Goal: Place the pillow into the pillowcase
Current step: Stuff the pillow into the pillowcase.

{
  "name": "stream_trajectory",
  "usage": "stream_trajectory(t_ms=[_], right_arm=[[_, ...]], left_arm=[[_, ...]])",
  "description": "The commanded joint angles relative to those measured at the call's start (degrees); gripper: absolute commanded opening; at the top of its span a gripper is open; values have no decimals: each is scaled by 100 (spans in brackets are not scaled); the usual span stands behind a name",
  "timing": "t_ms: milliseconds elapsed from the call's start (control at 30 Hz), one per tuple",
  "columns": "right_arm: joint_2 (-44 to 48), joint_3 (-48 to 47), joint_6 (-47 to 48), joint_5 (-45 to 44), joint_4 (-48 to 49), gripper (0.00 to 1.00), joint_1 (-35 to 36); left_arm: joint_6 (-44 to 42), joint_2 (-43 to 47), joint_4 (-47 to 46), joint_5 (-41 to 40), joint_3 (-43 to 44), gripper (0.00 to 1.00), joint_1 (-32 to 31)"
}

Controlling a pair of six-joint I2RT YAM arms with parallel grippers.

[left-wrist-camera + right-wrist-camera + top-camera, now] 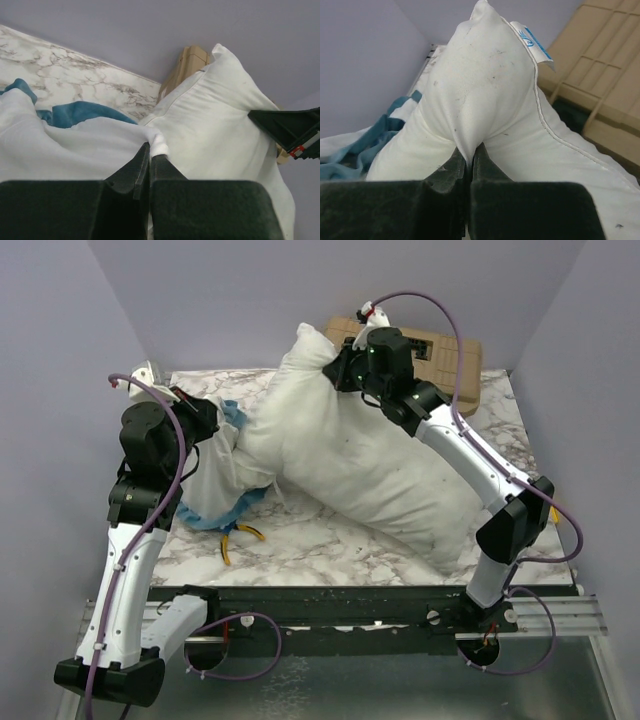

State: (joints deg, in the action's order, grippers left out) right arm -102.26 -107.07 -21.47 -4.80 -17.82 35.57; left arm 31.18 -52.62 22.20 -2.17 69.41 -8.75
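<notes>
white pillow (350, 460) lies slanted across the middle of the top view, its upper-centre corner pinched tight in my right claw (469, 152). at centre left the pillow touches the white, blue-frilled pillowcase (215, 475), whose cloth my left claw (150, 148) grips closed. marble table (320, 545) beneath; tan crate (450, 350) upper right.

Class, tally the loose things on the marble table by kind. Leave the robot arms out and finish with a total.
pillow: 1
pillowcase: 1
tan crate: 1
yellow-handled tool: 1
small yellow thing: 1
Total: 5
</notes>
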Motion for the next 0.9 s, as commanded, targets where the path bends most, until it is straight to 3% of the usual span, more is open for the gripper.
stream_trajectory(t_ms=[0, 100, 533, 700, 867], right_arm=[[36, 36, -364, 790, 859, 0, 376], [103, 259, -359, 569, 942, 0, 479], [545, 184, -102, -2148, 1890, 0, 484], [479, -73, -282, -2305, 2195, 0, 485], [388, -150, -762, -1784, 2191, 0, 494]], left_arm=[[362, -98, -593, 447, 67, 0, -21], [374, -213, -680, 516, 170, 0, -21], [843, -165, -755, 870, 53, 0, -22], [1201, -300, -1062, 1068, 56, 0, -86], [1469, -451, -1401, 975, -11, 0, -400]])
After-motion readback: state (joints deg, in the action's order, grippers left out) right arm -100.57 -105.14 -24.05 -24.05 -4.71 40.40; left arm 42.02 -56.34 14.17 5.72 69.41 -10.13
